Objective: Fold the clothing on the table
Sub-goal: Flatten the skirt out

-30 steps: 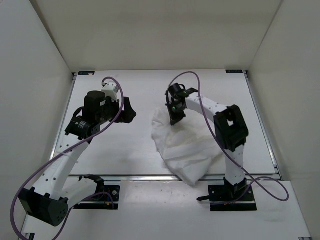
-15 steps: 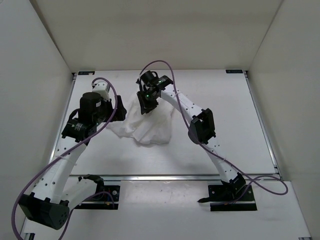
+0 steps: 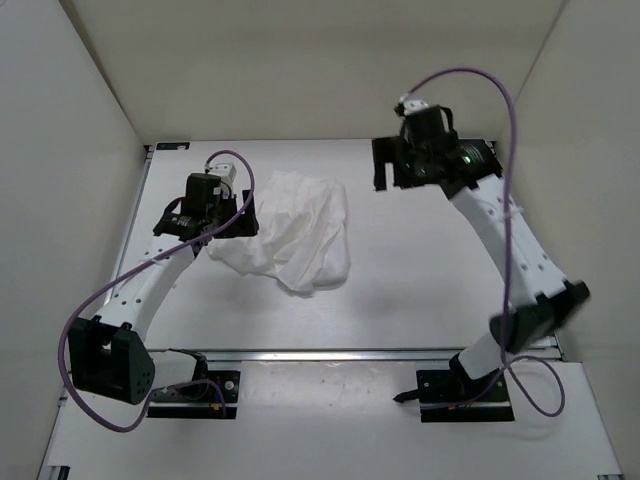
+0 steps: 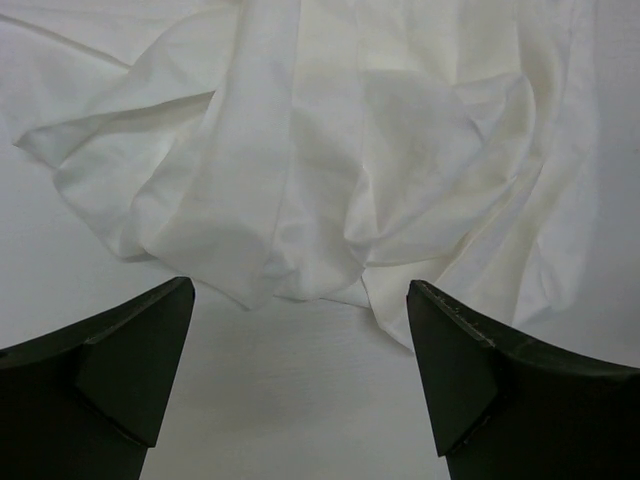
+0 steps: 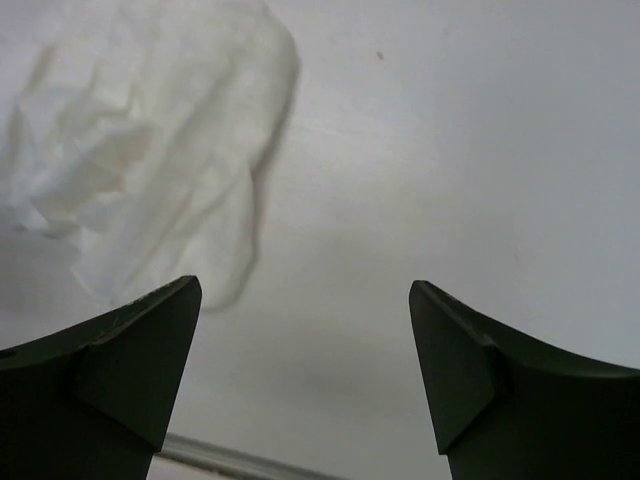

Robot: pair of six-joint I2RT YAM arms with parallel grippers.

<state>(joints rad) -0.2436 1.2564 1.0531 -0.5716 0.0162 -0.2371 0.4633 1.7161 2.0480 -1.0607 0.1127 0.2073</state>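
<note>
White table [image 3: 430, 290] fills the floor of a white-walled box, with a silver rail [image 3: 350, 353] along its near edge and the two arm bases bolted just in front of it.

Beyond the rail, in the left half of the table, lies the clothing [image 3: 300, 232]. It is a crumpled white heap, not spread flat, with loose folds trailing toward the near side and a rounded bulk toward the back.

The left gripper [image 3: 245, 215] sits just at the heap's left edge, pointing into it. In the left wrist view the left gripper [image 4: 298, 288] has its jaws spread wide with nothing between them. The clothing [image 4: 330, 170] fills the space ahead, and its nearest fold comes down about level with the fingertips [image 4: 170, 305]. Bare table [image 4: 290, 400] shows between the fingers. Whether a fingertip touches the fabric cannot be told.

Farther back and to the right, the right gripper [image 3: 384, 166] hangs raised over the far part of the table, well apart from the heap. In its wrist view the right gripper [image 5: 304, 285] is likewise spread wide and holds nothing. The clothing [image 5: 140, 150] appears blurred at upper left, beyond the left finger, with bare table [image 5: 430, 150] across the rest.
</note>
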